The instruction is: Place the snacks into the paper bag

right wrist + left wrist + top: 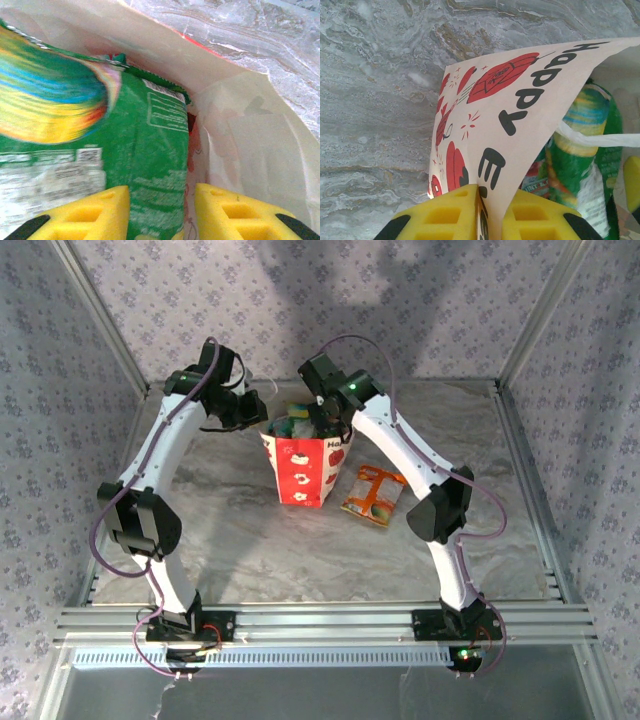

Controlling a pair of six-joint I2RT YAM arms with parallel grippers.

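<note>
Jaws of left gripper (479, 207) clamped on paper bag (490, 115) rim, I judge to keep mouth open. Right gripper (161, 210) jaws apart inside bag, around green packet (150, 165). Orange packet (373, 494) lies on table (220, 550) centre, beside bag.

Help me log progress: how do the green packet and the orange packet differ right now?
The green packet stands inside the bag; the orange packet lies flat on the table, right of it. The green one sits between the right gripper's parted fingers; the orange one is untouched. Both are glossy snack packets.
</note>
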